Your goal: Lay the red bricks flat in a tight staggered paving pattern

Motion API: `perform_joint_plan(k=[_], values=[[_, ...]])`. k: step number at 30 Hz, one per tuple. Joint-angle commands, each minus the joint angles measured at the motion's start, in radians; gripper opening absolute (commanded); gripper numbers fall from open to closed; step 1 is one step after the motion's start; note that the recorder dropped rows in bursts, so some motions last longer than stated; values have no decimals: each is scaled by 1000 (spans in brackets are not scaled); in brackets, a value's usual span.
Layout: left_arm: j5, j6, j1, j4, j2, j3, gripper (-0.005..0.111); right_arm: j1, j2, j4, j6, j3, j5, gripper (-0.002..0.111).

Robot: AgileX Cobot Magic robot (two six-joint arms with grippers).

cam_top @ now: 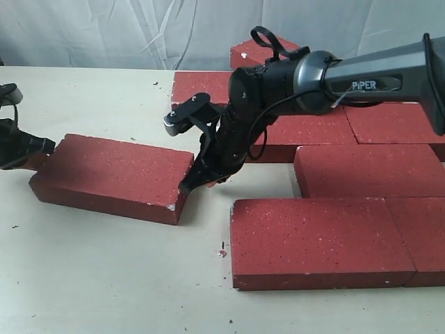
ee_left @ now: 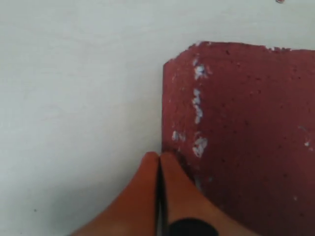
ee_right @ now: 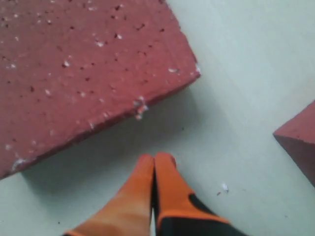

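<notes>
One loose red brick (cam_top: 115, 177) lies flat and slanted on the table, apart from the paved group (cam_top: 327, 240) at the right. My left gripper (cam_top: 47, 147) is shut with nothing in it, its orange fingertips (ee_left: 170, 164) against the brick's left end (ee_left: 236, 132). My right gripper (cam_top: 188, 185) is shut and empty too, tips (ee_right: 156, 160) on the table just off the brick's right end (ee_right: 83, 69). A corner of a paved brick (ee_right: 300, 140) shows in the right wrist view.
Several red bricks lie in staggered rows at the right and back (cam_top: 379, 167), one more behind them (cam_top: 261, 52). A grey cloth backdrop (cam_top: 104, 31) hangs behind the table. A small red crumb (cam_top: 222, 252) lies on the tabletop.
</notes>
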Motion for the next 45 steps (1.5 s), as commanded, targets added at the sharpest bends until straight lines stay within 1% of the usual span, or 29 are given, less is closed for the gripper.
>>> perform_joint_plan(k=[1, 4, 6, 12, 16, 20, 23, 25, 30, 35, 37, 40, 45], values=[[79, 3, -13, 19, -1, -5, 0, 1, 1, -8, -9, -19, 14, -1], [173, 3, -13, 49, -1, -14, 0, 1, -5, -29, -9, -19, 20, -1], [212, 3, -13, 51, -1, -22, 0, -2, -9, -50, -9, -19, 44, -1], [226, 3, -13, 58, -1, -25, 0, -4, -24, -86, -9, -19, 105, -1], [290, 3, -13, 77, -1, -25, 0, -4, -38, -120, -9, -19, 122, -1], [295, 3, -13, 82, -1, -25, 0, -4, -40, -146, -7, -19, 149, -1], [324, 3, -13, 98, -1, -25, 0, -4, -40, -173, -5, -19, 169, -1], [320, 3, -13, 100, -1, -25, 0, -4, -40, -179, -5, -19, 184, -1], [253, 3, -13, 107, -1, -25, 0, -4, -40, -179, -5, -19, 184, -1], [161, 1, -13, 69, -1, -25, 0, -4, -38, -160, -5, -19, 115, -1], [174, 1, -13, 59, -1, -25, 0, -4, -36, -160, -3, -19, 106, -1], [239, 3, -31, 64, -1, -25, 0, -4, -36, -154, -1, -19, 106, -1], [265, 3, -64, 95, -1, -25, 0, -4, -36, -135, -1, -19, 155, -1]])
